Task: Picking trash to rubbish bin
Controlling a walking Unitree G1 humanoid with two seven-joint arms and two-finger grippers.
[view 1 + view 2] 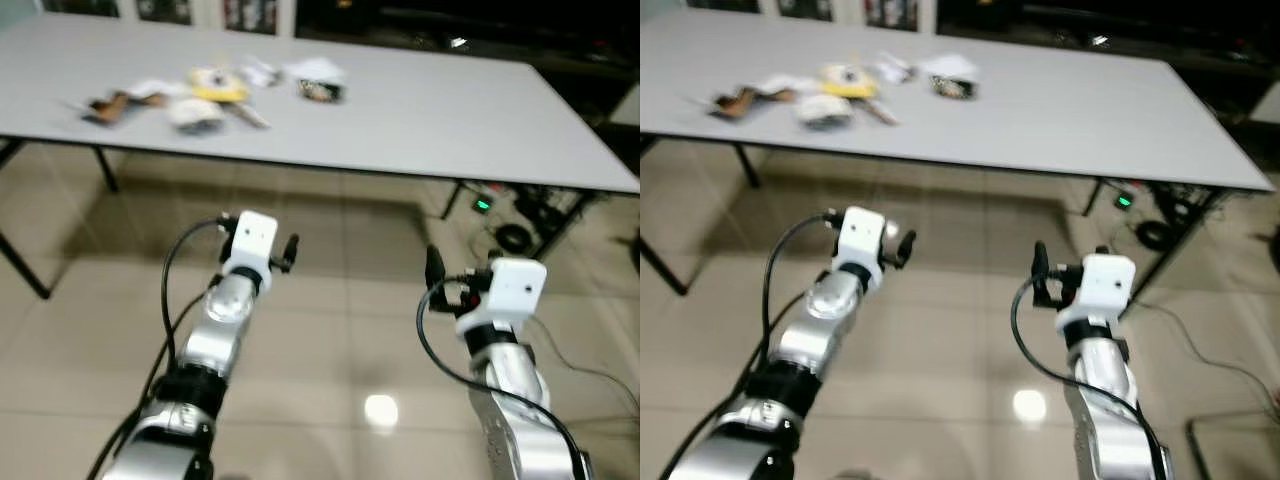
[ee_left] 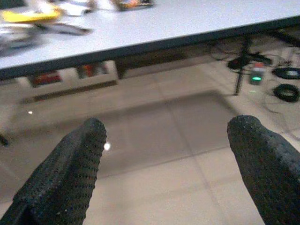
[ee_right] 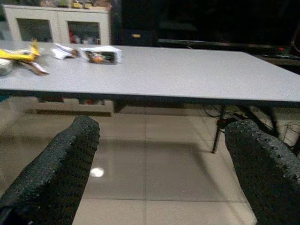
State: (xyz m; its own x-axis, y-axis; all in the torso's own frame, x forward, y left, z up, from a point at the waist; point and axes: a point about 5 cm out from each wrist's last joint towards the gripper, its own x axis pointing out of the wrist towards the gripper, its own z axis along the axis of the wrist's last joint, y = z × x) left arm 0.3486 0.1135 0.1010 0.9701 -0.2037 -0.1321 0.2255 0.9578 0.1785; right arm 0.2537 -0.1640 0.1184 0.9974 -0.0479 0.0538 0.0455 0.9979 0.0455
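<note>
Left gripper (image 2: 164,159) and right gripper (image 3: 161,164) gape wide, holding nothing, above the tiled floor (image 1: 330,330). Wrappers (image 1: 215,90) litter the grey table (image 1: 430,110).

I see bare floor (image 1: 330,330) beneath both my grippers, offering free passage. The table (image 1: 430,110) edge stands ahead as a barrier; its right half lies bare, while trash (image 1: 205,92) crowds the far left. Cables (image 1: 520,215) clutter the floor beneath.
</note>
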